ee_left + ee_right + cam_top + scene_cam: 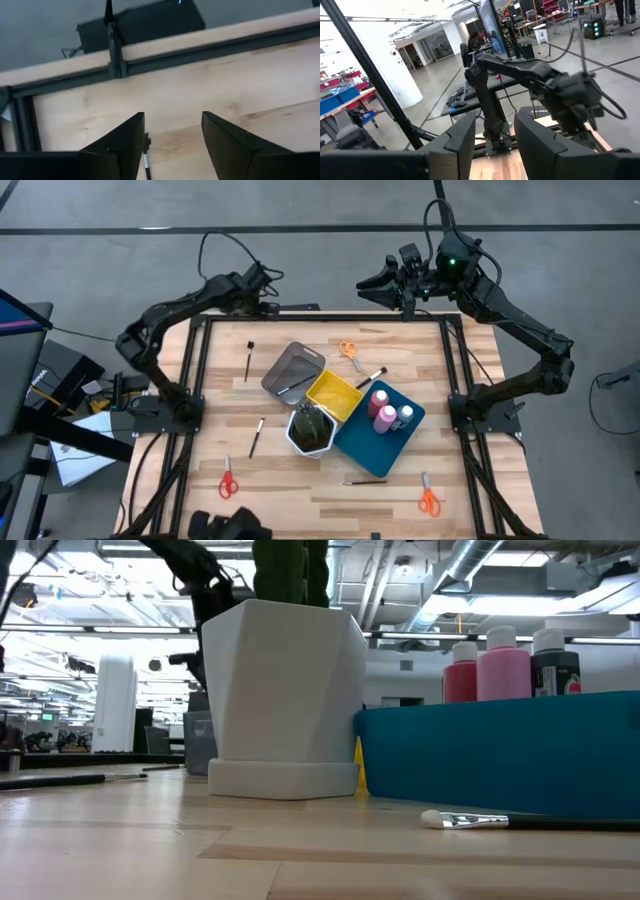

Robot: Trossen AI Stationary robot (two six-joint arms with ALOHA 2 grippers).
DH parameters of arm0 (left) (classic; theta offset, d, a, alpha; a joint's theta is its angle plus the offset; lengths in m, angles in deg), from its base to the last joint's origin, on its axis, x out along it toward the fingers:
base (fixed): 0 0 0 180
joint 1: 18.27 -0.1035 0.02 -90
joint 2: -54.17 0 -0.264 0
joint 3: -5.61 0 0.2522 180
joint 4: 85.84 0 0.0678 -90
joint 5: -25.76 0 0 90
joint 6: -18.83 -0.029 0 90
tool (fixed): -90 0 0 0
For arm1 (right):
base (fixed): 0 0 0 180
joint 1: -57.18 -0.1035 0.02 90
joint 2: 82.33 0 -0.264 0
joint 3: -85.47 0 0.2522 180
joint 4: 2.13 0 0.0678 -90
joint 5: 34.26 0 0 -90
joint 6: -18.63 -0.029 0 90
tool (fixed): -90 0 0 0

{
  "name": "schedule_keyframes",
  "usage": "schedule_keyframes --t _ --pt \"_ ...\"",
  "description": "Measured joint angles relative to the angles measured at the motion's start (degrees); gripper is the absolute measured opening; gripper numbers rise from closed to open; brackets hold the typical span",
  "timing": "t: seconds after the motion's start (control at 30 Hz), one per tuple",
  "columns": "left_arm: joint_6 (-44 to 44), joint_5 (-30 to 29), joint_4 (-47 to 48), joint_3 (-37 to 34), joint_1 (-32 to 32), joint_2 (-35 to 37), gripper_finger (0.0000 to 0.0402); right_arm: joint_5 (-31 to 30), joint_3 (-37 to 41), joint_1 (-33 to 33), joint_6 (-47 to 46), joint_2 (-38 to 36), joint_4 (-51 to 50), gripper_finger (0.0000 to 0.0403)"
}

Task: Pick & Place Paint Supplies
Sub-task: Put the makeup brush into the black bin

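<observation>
While bottles (386,409) sit in the blue tray (362,448), I'm seeing brushes (249,360) & scissors (350,353) still loose; L gripper (172,145) & R gripper (494,135) both hanging open, empty.

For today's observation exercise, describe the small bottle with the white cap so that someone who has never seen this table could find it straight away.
Start at the blue tray right of the table's middle, beside the yellow tray. Three bottles stand together at its far end; two are pink bottles with white caps. The small dark green bottle stands on their right, the only one with a dark body and a white cap.
</observation>
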Motion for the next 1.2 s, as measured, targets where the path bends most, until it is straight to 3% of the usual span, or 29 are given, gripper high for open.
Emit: schedule_keyframes --t 0.17,0.47,0.67,1.2 --pt "-1.32 0.73 -0.2 -1.29 -1.74 -4.15 0.02 0.0 0.0 0.0 -0.02 -0.02 -0.04 0.0132" --pt "1.41 7.08 -8.58 -14.65 -4.38 -5.05 0.0185 0.0 0.0 0.0 -0.04 -0.02 -0.07 0.0132" --pt "2.09 7.9 -13.61 -20.23 -4.4 -5.05 0.0182 0.0 0.0 0.04 -0.06 -0.02 -0.07 0.0132" --pt "3.14 8.49 -16.58 -21.24 -4.4 -5.03 0.0182 0.0 0.02 0.04 -1.07 -0.02 -0.09 0.0132"
